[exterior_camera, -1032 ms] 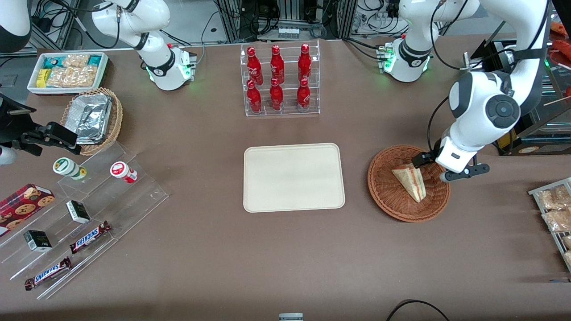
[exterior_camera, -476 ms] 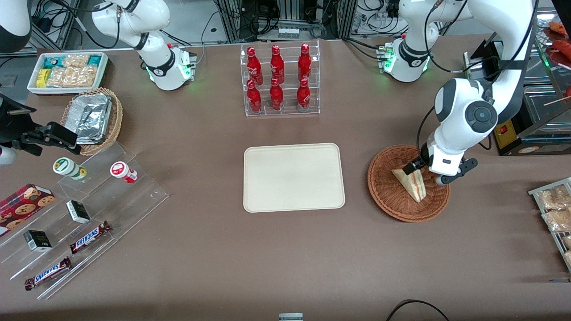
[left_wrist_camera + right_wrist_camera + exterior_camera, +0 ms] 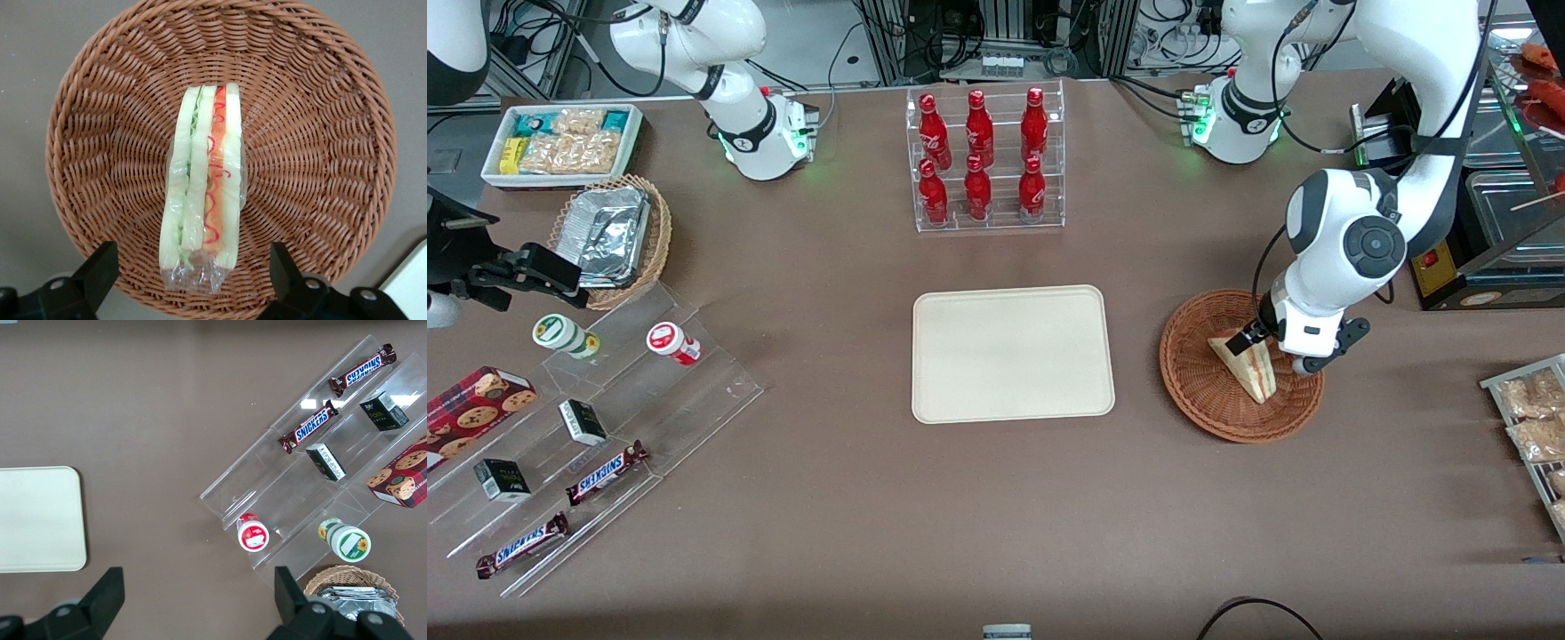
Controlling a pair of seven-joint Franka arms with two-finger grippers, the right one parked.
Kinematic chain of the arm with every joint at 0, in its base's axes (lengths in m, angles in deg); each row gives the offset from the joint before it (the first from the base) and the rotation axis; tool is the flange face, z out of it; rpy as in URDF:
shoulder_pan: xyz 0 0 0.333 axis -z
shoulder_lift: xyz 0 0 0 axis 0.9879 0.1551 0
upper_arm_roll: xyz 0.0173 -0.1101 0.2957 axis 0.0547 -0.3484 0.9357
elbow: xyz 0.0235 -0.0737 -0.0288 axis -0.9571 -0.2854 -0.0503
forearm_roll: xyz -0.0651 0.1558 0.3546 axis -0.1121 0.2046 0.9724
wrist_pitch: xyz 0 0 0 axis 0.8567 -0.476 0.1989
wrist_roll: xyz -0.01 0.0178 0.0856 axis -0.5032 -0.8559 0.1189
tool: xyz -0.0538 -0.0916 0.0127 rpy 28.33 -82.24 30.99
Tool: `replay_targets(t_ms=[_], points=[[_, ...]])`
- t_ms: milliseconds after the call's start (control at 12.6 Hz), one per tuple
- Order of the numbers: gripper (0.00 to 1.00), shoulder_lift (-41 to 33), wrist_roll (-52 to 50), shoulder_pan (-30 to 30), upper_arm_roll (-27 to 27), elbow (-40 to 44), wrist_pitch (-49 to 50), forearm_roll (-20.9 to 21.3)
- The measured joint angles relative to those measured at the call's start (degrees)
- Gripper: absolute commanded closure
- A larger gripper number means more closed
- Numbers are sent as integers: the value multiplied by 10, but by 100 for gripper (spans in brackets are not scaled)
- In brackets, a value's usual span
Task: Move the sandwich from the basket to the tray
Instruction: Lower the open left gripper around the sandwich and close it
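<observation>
A plastic-wrapped sandwich (image 3: 203,190) stood on edge in the middle of the round wicker basket (image 3: 1202,396), its filling layers facing up. The pincer (image 3: 1270,347) hovered just above it, fingers (image 3: 100,270) spread apart on either side, apparently aligned to grip its flat faces. The cream tray (image 3: 1012,353) lay beside the basket on the bench (image 3: 996,498), bare.

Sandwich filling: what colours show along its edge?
Green and red layers between pale bread on the sandwich, clearest in the left wrist view.

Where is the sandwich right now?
The sandwich lies in the round brown basket, toward the working arm's end of the table beside the cream tray. The gripper hangs open just above it, a finger on each side.
</observation>
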Motion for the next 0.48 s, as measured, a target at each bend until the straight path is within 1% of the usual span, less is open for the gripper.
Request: replay_targets(t_ms=[238,317,397,476], points=[[0,21,-1,0,0,-6,-34,0],[1,29,-1,0,0,-9,-45,0],[11,35,-1,0,0,-10,-54,0],[32,40,-1,0,0,-11,-57,0]])
